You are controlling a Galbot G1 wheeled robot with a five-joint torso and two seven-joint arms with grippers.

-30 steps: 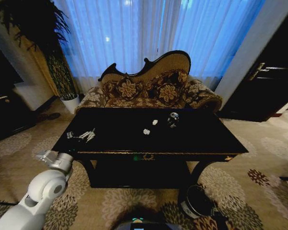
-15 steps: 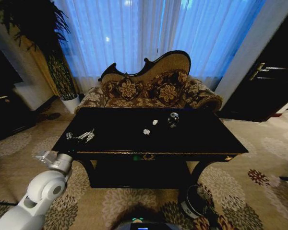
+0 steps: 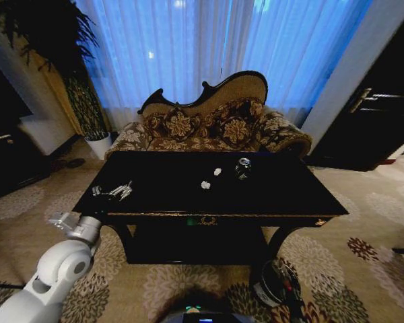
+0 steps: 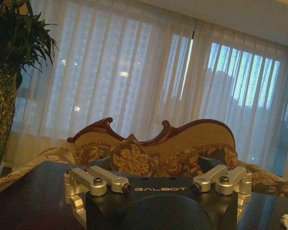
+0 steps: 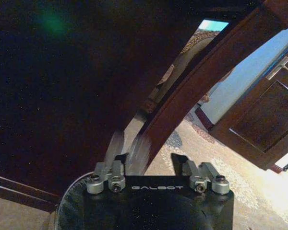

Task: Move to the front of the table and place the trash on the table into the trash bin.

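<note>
Our left hand (image 3: 62,220) is hovering low at the front left corner of the large glossy black counter with gold trim (image 3: 155,202), at about the height of its top, and its fingers are spread. In the left wrist view the same hand (image 4: 158,191) is looking across the dark top toward a carved floral sofa (image 4: 153,148) and sheer white curtains (image 4: 134,72).

Our right hand (image 3: 293,306) is reaching down by the counter's front right curved leg (image 5: 182,96), just above the small black cylindrical trash bin (image 3: 273,282) on the patterned carpet (image 3: 363,269); its fingers are partly spread.

The trash is lying on the counter: two white crumpled paper bits (image 3: 206,184) and a small dark round can (image 3: 242,167) just right of them.
</note>
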